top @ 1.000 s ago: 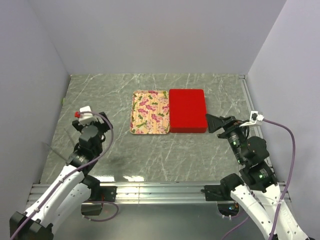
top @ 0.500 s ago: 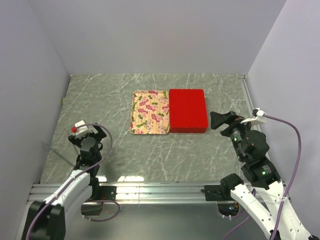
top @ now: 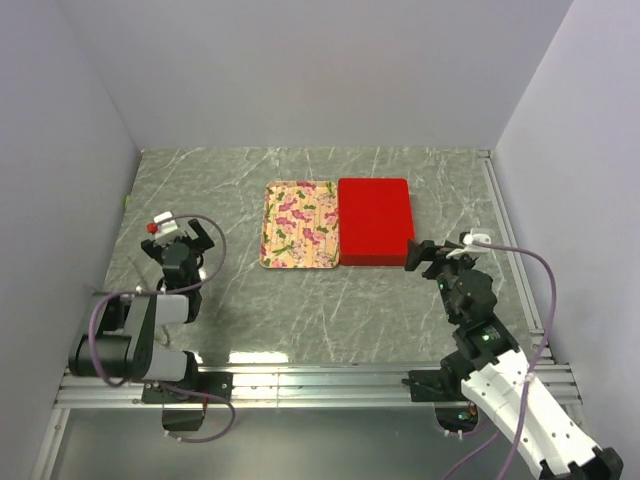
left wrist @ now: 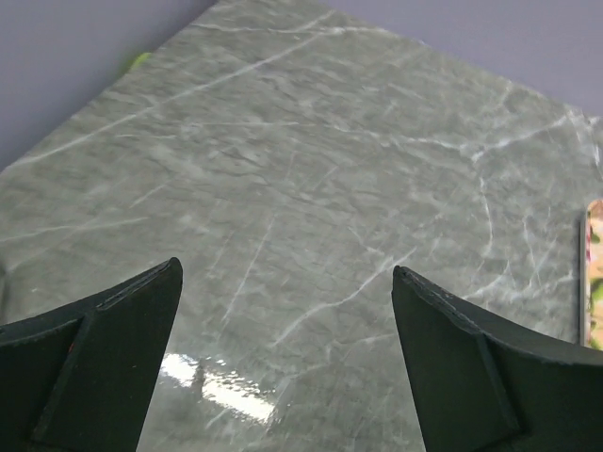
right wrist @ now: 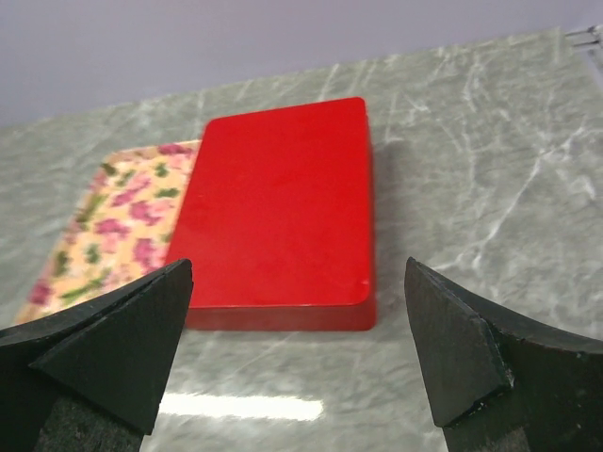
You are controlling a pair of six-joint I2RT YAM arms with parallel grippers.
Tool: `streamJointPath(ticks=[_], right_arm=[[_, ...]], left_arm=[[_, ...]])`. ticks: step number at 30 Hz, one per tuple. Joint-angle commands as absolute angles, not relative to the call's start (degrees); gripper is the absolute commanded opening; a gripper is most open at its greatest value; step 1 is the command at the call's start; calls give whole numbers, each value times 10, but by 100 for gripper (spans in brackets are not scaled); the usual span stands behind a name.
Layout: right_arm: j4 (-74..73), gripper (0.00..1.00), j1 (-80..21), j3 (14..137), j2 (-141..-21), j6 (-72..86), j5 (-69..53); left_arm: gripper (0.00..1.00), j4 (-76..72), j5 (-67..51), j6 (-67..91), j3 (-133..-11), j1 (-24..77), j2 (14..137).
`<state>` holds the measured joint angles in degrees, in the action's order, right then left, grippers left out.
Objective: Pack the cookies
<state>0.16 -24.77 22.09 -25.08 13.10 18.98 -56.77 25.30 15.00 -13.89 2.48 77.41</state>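
No cookies show in any view; they are hidden or out of view. A red box (top: 376, 220) lies shut, flat on the marble table, and it fills the middle of the right wrist view (right wrist: 283, 207). Touching its left side is a cream floral tray (top: 298, 225), showing only its print. My right gripper (top: 425, 255) hovers open just off the box's near right corner, with nothing between its fingers (right wrist: 297, 267). My left gripper (top: 178, 243) stands open over bare marble at the left (left wrist: 285, 271), far from the box.
The tray's edge (left wrist: 594, 273) shows at the right border of the left wrist view. Grey walls close in the table on the left, back and right. An aluminium rail (top: 320, 380) runs along the near edge by the arm bases.
The left arm has folded back toward its base and its gripper opened a little wider. The right arm has dropped lower and swung its gripper left toward the red box's corner.
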Motion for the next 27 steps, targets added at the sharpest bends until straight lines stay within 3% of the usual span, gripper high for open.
streamJointPath(ticks=[1,4,6,16,22,27], right_arm=[[174,100,-246,175,-275,56,225],[227,100,-220,153,-329,27,200],[253,100,-201,141,-379,16,192],[551,100,-70,107,-601,42,120],[669,100,-55,84,-705,19,52],[632,100,-36,127,-747,40,72]], left_arm=[[99,-677,196,122,-147,22,822],[99,-747,159,100,-128,22,848],[99,-695,156,106,-138,22,836],[100,-707,156,107,-135,22,836],[99,-708,156,106,-135,22,836],[99,-709,157,106,-135,22,836]])
